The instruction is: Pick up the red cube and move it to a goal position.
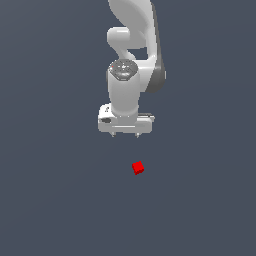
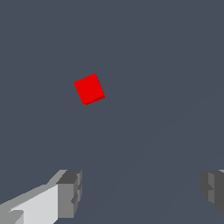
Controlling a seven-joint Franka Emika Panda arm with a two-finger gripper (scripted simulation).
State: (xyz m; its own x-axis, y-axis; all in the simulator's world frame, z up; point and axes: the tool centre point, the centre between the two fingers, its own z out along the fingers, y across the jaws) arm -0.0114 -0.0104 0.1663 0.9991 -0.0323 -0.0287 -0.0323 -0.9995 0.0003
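The red cube (image 1: 138,167) is a tiny bright red block lying on the flat dark grey floor, turned at an angle. It also shows in the wrist view (image 2: 89,89). My white gripper (image 1: 125,135) hangs above the floor, behind the cube and slightly toward the exterior view's left. Its two short fingertips (image 1: 113,134) stand wide apart and hold nothing. In the wrist view my gripper (image 2: 142,190) shows both grey pads (image 2: 70,192) spread far apart, with the cube off to one side of the gap, not between them.
The dark grey floor (image 1: 50,200) runs flat in every direction with no other object in sight. The white arm (image 1: 132,45) rises behind the gripper.
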